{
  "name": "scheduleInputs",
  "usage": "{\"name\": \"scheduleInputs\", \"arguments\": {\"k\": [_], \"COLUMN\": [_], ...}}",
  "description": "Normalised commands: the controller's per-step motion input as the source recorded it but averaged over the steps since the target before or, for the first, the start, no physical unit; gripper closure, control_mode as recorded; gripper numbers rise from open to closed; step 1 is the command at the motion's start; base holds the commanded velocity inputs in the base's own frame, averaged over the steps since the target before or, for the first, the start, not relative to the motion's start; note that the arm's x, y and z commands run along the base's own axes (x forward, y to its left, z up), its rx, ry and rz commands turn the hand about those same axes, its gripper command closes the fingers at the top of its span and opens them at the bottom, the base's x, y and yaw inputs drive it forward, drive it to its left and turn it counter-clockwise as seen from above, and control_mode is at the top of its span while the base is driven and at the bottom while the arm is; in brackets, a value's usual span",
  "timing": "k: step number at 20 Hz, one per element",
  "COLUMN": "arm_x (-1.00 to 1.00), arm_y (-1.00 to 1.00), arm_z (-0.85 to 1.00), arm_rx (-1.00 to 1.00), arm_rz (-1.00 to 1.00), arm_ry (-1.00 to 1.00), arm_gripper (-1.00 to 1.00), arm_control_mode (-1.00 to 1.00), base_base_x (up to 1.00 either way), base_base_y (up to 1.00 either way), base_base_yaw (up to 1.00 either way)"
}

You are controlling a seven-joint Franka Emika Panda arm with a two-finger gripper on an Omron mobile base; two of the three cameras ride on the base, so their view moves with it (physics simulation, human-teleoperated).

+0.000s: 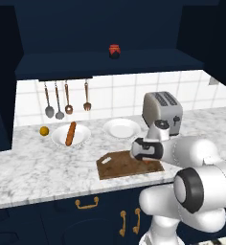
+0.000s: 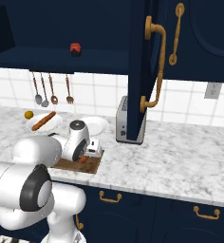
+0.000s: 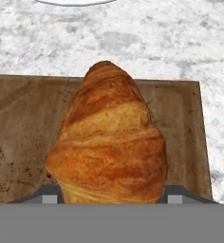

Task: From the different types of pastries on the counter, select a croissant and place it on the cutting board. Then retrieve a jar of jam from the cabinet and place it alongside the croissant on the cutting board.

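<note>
I can read no lettering, label, brand, number or sign anywhere I look. The jar of jam [image 1: 114, 51] on the shelf above the plates has no label I can make out, and the toaster's face is plain.

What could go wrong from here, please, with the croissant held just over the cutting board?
The golden-brown croissant sits between the gripper fingers near the right end of the dark wooden cutting board; released carelessly, it might roll onto the marble counter. It may also leave little room for the small red jar of jam, which waits on the navy cabinet shelf.
</note>
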Motion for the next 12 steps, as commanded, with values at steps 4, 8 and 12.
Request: {"name": "scheduleInputs", "arguments": {"k": [4, 8, 12], "arm_x": [0.0, 0.0, 0.0], "arm_y": [-0.02, 0.0, 0.0], "arm_z": [-0.05, -0.19, -0.11], "arm_rx": [0.0, 0.0, 0.0], "arm_rz": [0.0, 0.0, 0.0], "arm_ry": [0.02, 0.03, 0.01], "arm_gripper": [1.0, 1.0, -1.0], "arm_control_mode": [-1.0, -1.0, -1.0], "base_base_x": [0.0, 0.0, 0.0], "base_base_y": [0.0, 0.0, 0.0], "base_base_yaw": [0.0, 0.0, 0.0]}}
